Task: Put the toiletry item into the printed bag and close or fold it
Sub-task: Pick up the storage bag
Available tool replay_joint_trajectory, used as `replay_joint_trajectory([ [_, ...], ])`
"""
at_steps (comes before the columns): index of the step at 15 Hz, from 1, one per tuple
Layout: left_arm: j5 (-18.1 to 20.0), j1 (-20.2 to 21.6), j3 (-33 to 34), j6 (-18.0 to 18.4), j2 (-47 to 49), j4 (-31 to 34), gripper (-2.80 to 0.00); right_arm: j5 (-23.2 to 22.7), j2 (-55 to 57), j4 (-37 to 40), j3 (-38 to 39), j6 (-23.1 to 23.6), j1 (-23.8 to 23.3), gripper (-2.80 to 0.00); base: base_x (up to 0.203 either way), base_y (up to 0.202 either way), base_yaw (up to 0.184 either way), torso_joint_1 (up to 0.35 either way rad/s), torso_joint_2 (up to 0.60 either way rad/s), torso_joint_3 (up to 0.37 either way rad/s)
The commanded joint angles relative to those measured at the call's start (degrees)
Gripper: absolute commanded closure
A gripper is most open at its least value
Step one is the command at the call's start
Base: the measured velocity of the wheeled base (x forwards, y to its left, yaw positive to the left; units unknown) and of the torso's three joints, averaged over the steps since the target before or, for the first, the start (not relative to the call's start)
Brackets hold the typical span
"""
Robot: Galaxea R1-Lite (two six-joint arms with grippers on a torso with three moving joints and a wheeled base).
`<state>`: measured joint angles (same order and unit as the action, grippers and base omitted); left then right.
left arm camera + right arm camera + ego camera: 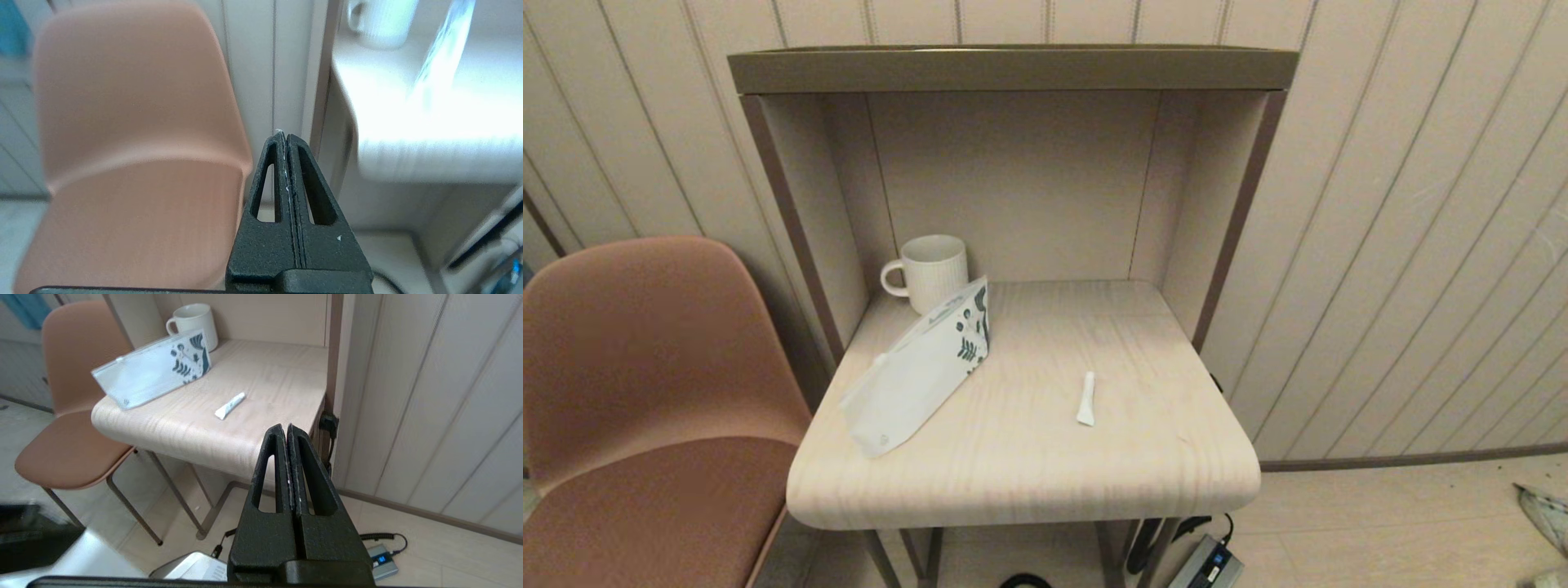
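Observation:
The toiletry item (1086, 398), a tiny slim white tube with a flat wider end, lies alone on the wooden table right of centre; the right wrist view shows the toiletry item (230, 405) too. The printed bag (920, 370), a white pouch with teal leaf print at its far end, stands tilted on the table's left side, also seen as the printed bag (153, 373). Neither arm appears in the head view. My left gripper (284, 136) is shut and empty, low beside the chair. My right gripper (285, 428) is shut and empty, higher than the table's front right corner.
A ribbed white mug (929, 272) stands at the back left, just behind the bag. The table (1029, 482) sits inside a brown shelf frame (1013, 69) with side walls. A pink chair (645, 384) is close on the left. A power adapter (381, 561) and cable lie on the floor.

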<state>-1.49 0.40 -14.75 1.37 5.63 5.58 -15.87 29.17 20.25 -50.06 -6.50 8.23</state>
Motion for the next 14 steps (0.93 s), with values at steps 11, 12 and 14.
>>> replay_joint_trajectory([
  [11,39.8,-3.5,-19.0,-7.6,52.4,-8.4,0.00,-6.3,23.2,1.1,-7.1,0.1,2.9,0.00,0.000,0.000,0.000,0.000,0.00,0.000],
  [12,40.3,-4.7,-19.5,-7.6,55.1,-10.3,0.00,-6.9,25.8,2.0,-7.9,0.0,5.5,0.00,0.000,0.000,0.000,0.000,0.00,0.000],
  [14,40.6,-6.7,-21.3,-7.6,59.6,-12.7,0.00,-6.9,28.5,2.7,-10.3,0.9,6.8,0.00,0.000,0.000,0.000,0.000,0.00,0.000],
])
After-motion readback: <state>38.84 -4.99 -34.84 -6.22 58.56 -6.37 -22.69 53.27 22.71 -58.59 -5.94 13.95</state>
